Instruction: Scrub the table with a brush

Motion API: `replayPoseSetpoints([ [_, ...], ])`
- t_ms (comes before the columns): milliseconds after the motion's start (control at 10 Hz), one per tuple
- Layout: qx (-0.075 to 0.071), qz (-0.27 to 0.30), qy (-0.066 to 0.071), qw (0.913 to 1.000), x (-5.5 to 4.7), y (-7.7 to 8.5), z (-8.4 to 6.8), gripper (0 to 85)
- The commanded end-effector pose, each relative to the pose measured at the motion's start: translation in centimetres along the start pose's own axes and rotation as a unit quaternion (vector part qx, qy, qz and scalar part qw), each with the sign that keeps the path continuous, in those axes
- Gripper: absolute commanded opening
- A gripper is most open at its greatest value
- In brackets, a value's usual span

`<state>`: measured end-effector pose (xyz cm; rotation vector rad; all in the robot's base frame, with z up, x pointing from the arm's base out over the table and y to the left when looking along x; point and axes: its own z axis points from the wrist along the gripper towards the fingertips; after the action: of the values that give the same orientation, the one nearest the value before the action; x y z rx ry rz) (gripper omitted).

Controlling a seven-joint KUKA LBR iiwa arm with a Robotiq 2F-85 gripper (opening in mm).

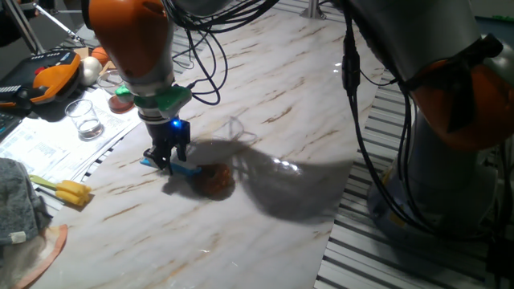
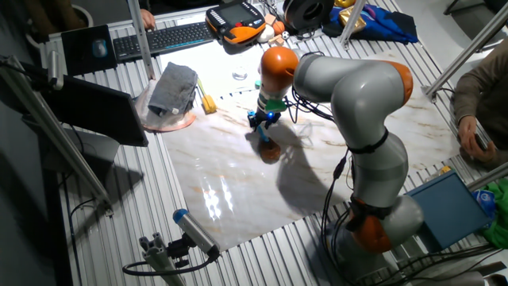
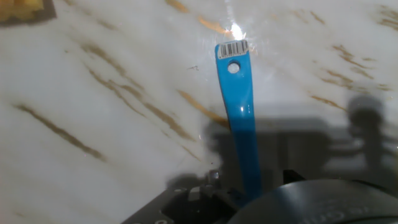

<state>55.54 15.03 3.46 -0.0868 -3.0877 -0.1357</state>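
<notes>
The brush lies low on the white marble table [image 1: 281,88], its brown bristly head [image 1: 215,181] resting on the slab and its blue handle [image 1: 185,168] reaching left into my gripper [image 1: 166,157]. The gripper is part open at the handle, fingers pointing down. In the hand view the blue handle [image 3: 239,118] with a barcode sticker at its end runs from between my fingers out over the veined table [image 3: 93,93]. In the other fixed view the gripper [image 2: 263,121] is near the slab's far side, with the brush head [image 2: 270,151] just in front of it.
A yellow-handled sponge tool [image 1: 68,191] lies left of the gripper on the slab's edge. A drinking glass [image 1: 84,119], papers, an orange pendant [image 1: 48,76] and a grey cloth [image 2: 173,86] sit beyond the left edge. A person's hand [image 2: 476,139] is at the right.
</notes>
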Motion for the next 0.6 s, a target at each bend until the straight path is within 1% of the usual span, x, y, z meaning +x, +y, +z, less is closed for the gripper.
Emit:
replayPoseSetpoints([
  [0,0.000,0.001,-0.003,1.0000,0.00,-0.03,-0.19,51.0],
  [200,0.000,0.004,-0.014,0.9999,-0.01,-0.15,-0.54,51.0],
  [300,0.000,0.004,-0.019,0.9998,-0.17,-0.17,-0.26,51.0],
  [500,-0.002,0.002,-0.020,0.9998,-0.31,-0.13,0.12,51.0],
])
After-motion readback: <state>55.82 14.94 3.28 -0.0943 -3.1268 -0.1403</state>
